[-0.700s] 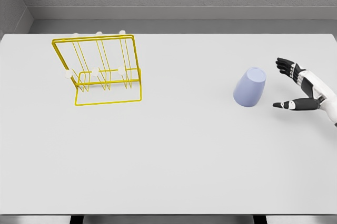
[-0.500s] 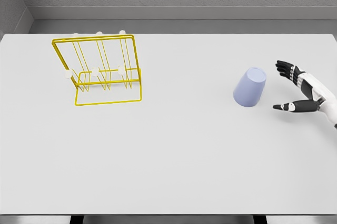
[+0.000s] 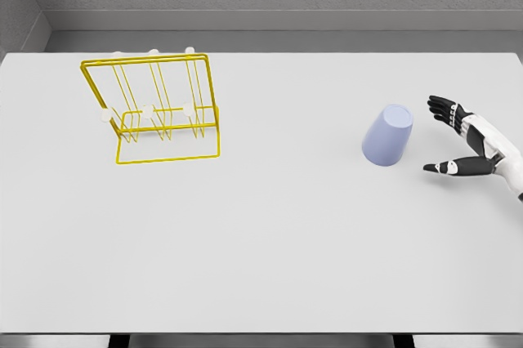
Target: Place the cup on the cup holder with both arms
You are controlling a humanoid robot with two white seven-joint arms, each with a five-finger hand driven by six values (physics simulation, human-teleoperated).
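Cup (image 3: pixel 387 136): pale lavender tumbler, mouth-down on white table (image 3: pixel 270 234), right of centre, leaning slightly, narrow base uppermost. Untouched; clear gap to anything. Right hand (image 3: pixel 462 140) just beside it on the right, fingers spread, thumb low and forefingers high, holding nothing; likely shaped that way to wrap the sidewall on approach. Cup holder (image 3: pixel 155 111): yellow wire rack with white-tipped pegs, far left, well apart from cup; distance probably explains the two-arm requirement, suggesting a handover mid-table. Left arm absent from view. Grasp not yet made.
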